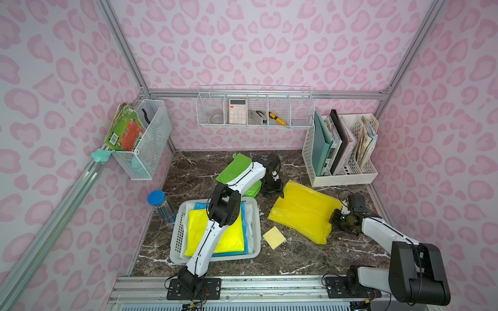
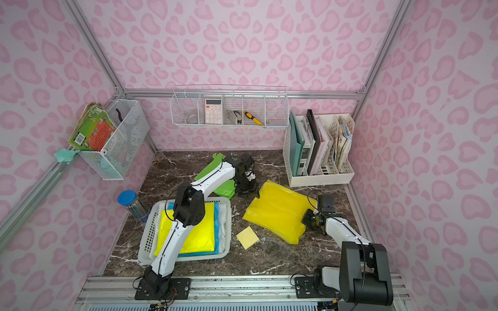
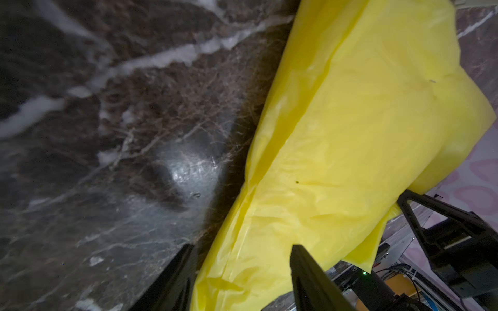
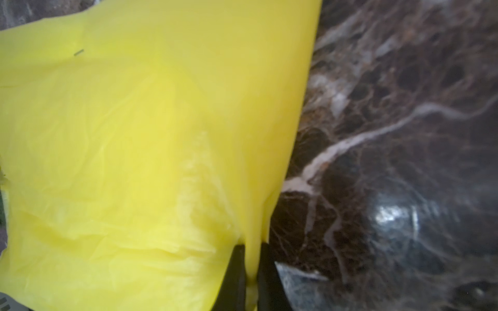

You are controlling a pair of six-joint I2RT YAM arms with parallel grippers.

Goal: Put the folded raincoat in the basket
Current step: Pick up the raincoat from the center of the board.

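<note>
From where I stand, no word or number can be made out. The book (image 1: 124,128) in the wire basket (image 1: 151,150) carries a barcode (image 1: 114,139) on its green cover, its digits too small to read. The calculator (image 1: 238,111) keys are a blur, and the spines in the file holder (image 1: 310,159) show nothing legible.

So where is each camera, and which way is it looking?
Top views: high above the arm bases, looking down on table, basket and both arms.
Left wrist: on the left arm, facing table and yellow raincoat; open left gripper shows.
Right wrist: on the right arm, facing that raincoat; right gripper shut on its edge.
Shared: all views show that raincoat.
</note>
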